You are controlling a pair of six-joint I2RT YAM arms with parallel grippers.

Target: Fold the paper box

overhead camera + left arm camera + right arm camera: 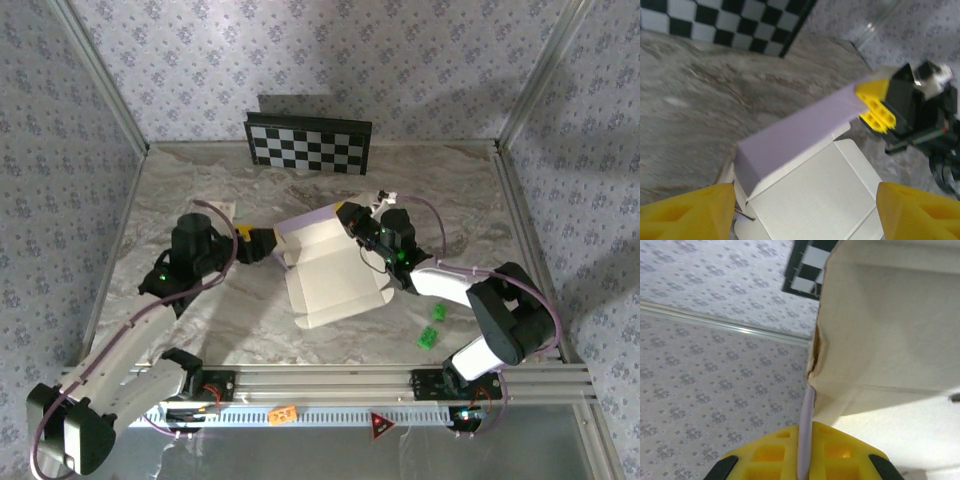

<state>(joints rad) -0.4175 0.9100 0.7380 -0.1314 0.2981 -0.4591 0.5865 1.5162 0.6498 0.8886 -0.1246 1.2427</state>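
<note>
A: Where was the paper box [335, 282]?
B: Mid table [180, 200], cream face up. The right gripper [349, 215] pinched its raised lavender flap; the left gripper [265, 243] gaped beside it.
A: Handling?
B: Judged light, crease-prone; take flap edges.

Robot lab test cell, not a home. Left arm [125, 350] & right arm [495, 325] are bolted to an alu. rail [330, 380] at the near edge of a marble-look table [200, 200]. Alu. frame posts [101, 72] stand at the corners, w/ floral-print backdrop walls [330, 50] on 3 sides. A b&w checkerboard panel [308, 144] stands at the back.
</note>
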